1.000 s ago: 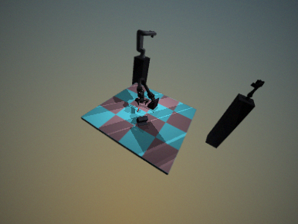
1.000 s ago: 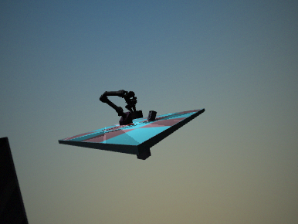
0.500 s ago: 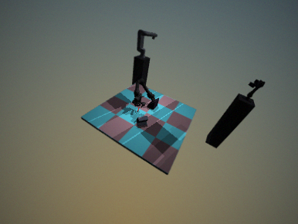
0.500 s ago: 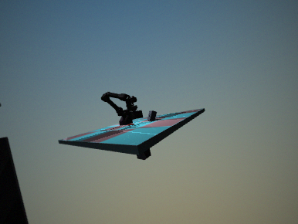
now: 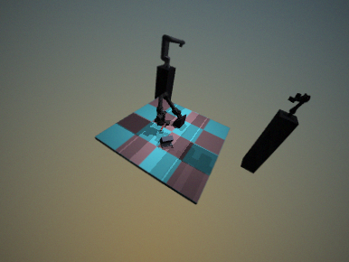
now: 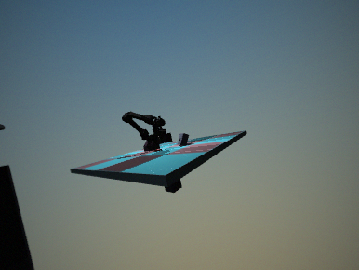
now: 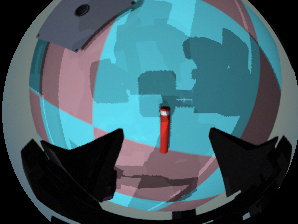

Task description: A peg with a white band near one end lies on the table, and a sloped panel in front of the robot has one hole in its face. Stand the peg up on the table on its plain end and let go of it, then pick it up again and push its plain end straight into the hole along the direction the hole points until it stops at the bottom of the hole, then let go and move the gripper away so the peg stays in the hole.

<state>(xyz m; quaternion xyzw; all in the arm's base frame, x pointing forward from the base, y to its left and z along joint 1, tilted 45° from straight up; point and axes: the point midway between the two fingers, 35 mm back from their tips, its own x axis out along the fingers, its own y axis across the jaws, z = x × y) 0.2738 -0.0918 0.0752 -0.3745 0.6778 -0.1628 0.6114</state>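
The red peg (image 7: pixel 164 135) (image 5: pixel 162 127) lies on the table in the wrist view, its white-banded end toward the top of that view and its plain end toward the bottom. My gripper (image 7: pixel 168 133) (image 5: pixel 163 123) (image 6: pixel 166 138) is open and empty, pointing down above the peg. In the wrist view the peg appears between the two widely spread fingertips, touching neither. The grey sloped panel (image 7: pixel 62 25) (image 5: pixel 166 139) (image 6: pixel 183 139) stands at the wrist view's upper left, and its dark round hole (image 7: pixel 82 10) shows there. The peg cannot be made out in the exterior view.
The checkered table (image 5: pixel 196 191) (image 6: pixel 153 168) carries the arm and panel. The top view shows a dark pillar (image 5: pixel 165 80) with another arm behind the table and a second pillar (image 5: pixel 269 142) off to the right. Arm shadows fall around the peg.
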